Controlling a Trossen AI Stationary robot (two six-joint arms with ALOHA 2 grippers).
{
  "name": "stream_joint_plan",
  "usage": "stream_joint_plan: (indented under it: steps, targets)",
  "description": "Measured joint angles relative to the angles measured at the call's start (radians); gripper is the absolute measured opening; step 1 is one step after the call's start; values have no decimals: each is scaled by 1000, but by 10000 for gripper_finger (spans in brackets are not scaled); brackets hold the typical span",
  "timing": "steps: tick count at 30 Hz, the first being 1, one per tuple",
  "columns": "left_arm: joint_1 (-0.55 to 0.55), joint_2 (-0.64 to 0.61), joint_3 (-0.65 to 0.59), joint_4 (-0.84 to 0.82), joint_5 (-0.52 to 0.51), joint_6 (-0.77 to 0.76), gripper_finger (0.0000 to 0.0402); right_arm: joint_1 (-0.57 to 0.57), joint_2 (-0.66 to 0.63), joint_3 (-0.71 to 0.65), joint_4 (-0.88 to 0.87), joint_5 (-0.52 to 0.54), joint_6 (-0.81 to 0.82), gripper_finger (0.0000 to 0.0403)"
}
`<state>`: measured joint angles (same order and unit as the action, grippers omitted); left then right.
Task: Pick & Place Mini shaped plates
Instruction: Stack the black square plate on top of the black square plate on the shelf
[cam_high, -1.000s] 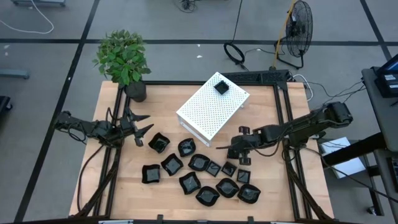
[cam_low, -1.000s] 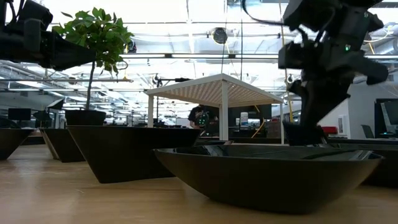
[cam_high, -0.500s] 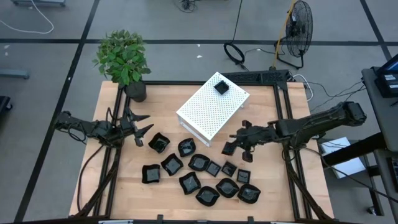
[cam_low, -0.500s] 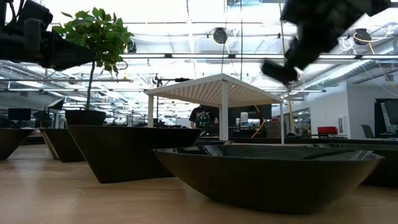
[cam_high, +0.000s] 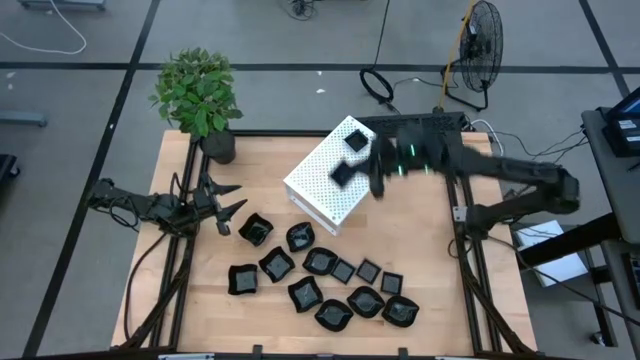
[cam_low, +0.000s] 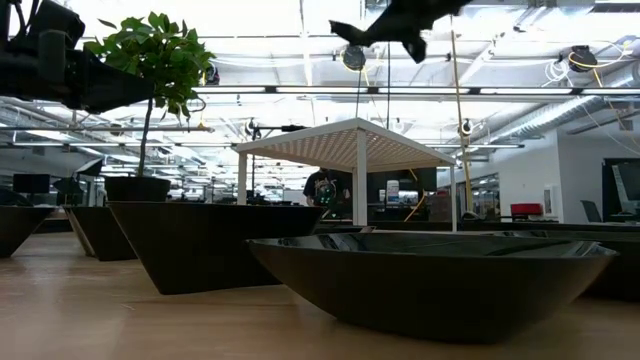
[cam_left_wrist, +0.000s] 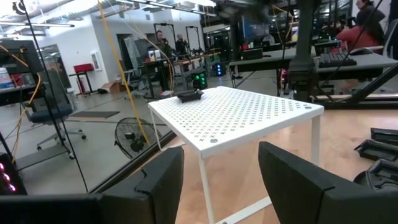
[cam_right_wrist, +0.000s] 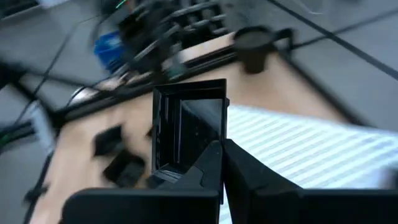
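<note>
Several glossy black mini plates (cam_high: 320, 282) lie in a cluster on the near half of the wooden table. One small square plate (cam_high: 355, 138) sits on top of the white perforated box (cam_high: 320, 185); it also shows in the left wrist view (cam_left_wrist: 187, 96). My right gripper (cam_high: 345, 175) is above the box, shut on another small square plate (cam_right_wrist: 186, 134), high in the low view (cam_low: 385, 25). My left gripper (cam_high: 232, 200) waits open and empty at the table's left, fingers apart in its wrist view (cam_left_wrist: 221, 180). My right gripper pinches the small square plate by one side of its rim (cam_right_wrist: 210, 152) between its two fingers. The plate is lifted clear, above the white box, and stands tilted on edge beyond the fingertips, its hollow side showing in the wrist view.
A potted plant (cam_high: 200, 95) stands at the far left corner of the table. The white box lies slanted across the far middle. Bare wood shows to the right of the plates (cam_high: 430, 260) and at the near left.
My right gripper has risen from the plate cluster with a small square plate, lifted it clear of the table and swung it toward the far left, over the white box. The plate has tipped on edge in the hold.
</note>
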<state>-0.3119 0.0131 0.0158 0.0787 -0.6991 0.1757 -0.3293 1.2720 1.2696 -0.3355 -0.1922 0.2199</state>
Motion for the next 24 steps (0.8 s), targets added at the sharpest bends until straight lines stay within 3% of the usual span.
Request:
stream_joint_plan:
  steps: [4,8,15,24]
  targets:
    - [0,0,0,0,0,0,212,-168,150,246,-179,-78,0,0]
    - [0,0,0,0,0,0,212,-281,270,378,-313,-120,3,0]
    - [0,0,0,0,0,0,212,-387,375,398,-417,-153,-24,0]
    - [0,0,0,0,0,0,212,-410,421,381,-474,-153,-64,0]
